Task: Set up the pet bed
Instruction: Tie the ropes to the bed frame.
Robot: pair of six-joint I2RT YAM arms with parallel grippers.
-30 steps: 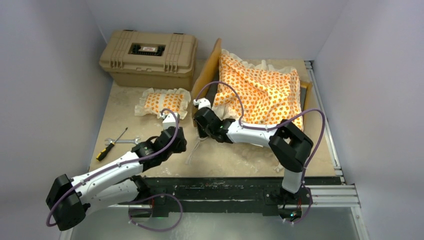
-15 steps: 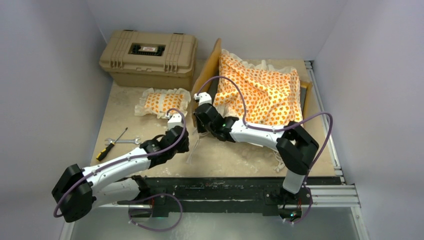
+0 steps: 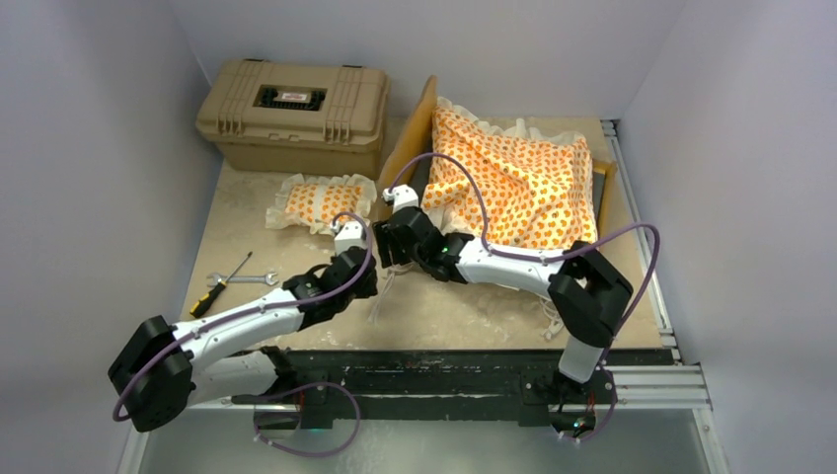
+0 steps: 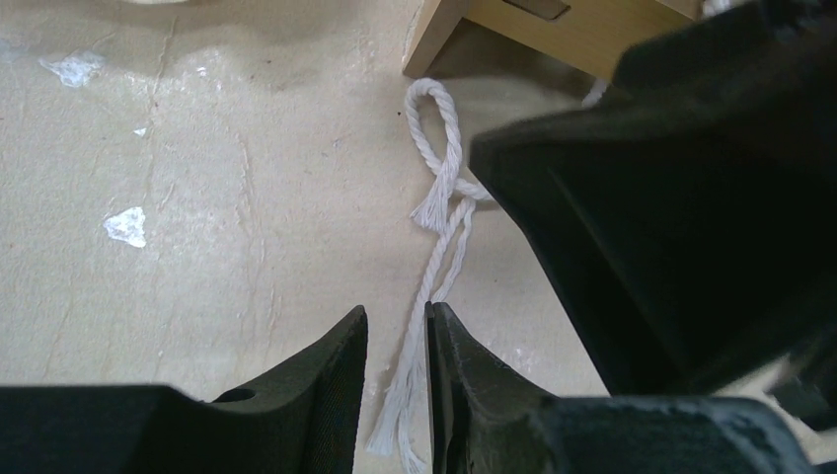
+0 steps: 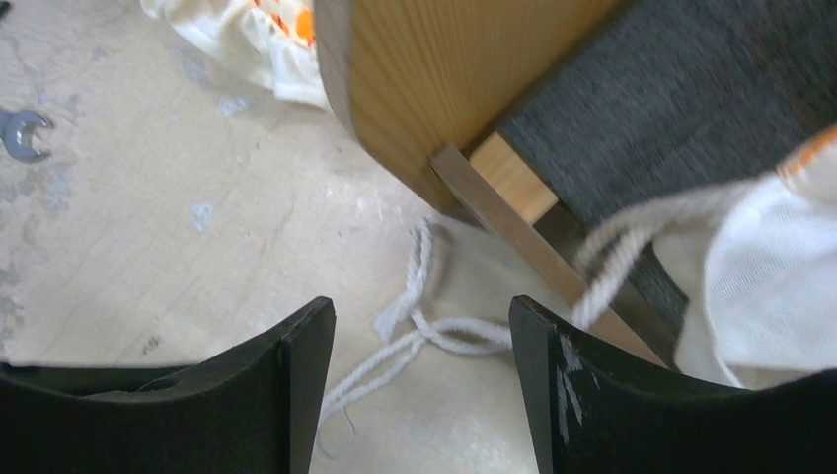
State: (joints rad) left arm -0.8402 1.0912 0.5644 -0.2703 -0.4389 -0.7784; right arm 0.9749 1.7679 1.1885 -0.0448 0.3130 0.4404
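The left pincer [image 4: 395, 318] is held narrowly parted, empty, above a white cord [image 4: 446, 188] on the tabletop [image 4: 197, 247]. The right pincer [image 5: 419, 321] is spread wide, released, just before the pet bed frame [image 5: 444, 89]. The mattress cushion [image 3: 513, 183] is heaped on the frame, and the pillow [image 3: 321, 202] is seen left of it.

No legible text anywhere; only a small red-and-white label [image 3: 290, 97] on the lid of the tan hard case [image 3: 237, 104], too small to read.

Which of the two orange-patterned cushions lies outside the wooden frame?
The small pillow, beside the tan case; the large cushion rests on the frame.
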